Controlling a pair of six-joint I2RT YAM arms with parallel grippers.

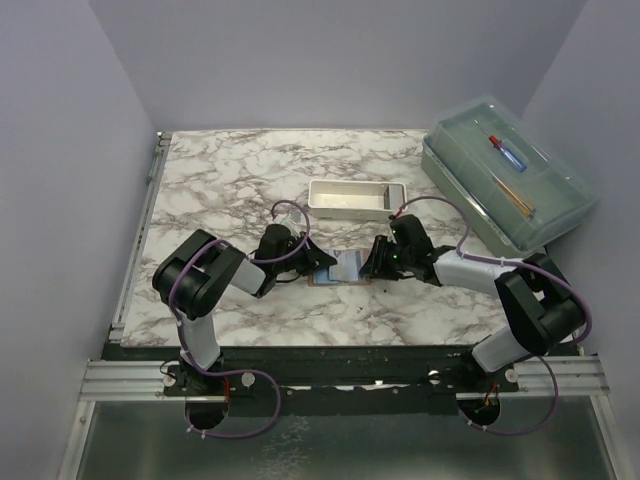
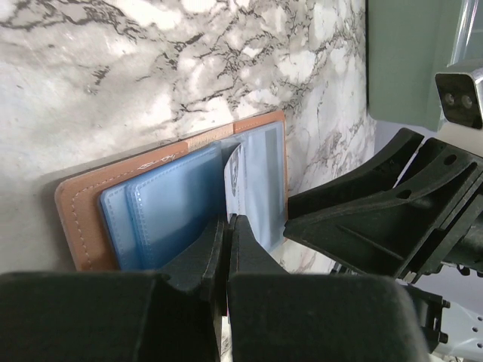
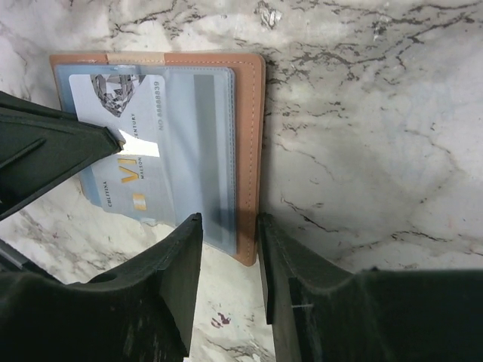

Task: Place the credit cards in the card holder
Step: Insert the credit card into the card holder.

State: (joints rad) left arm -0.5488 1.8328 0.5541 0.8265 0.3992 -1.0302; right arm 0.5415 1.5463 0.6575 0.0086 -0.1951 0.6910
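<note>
The card holder (image 1: 346, 270) lies open on the marble table between my two grippers, tan outside and blue-grey panels inside. It also shows in the left wrist view (image 2: 79, 219) and the right wrist view (image 3: 250, 143). My left gripper (image 2: 229, 220) is shut on a pale blue credit card (image 2: 233, 175), held edge-up at the wallet's middle fold. In the right wrist view the card (image 3: 143, 151) lies partly under the clear pocket of the right panel. My right gripper (image 3: 230, 222) is open, its jaws on either side of the wallet's near right edge. Another card, with a dark stripe, shows through the clear pocket of the right panel.
A white rectangular tray (image 1: 356, 197) stands just beyond the wallet. A large clear lidded box (image 1: 505, 170) sits at the back right with thin tools inside. The right gripper's black body (image 2: 377, 219) is close beside the left gripper.
</note>
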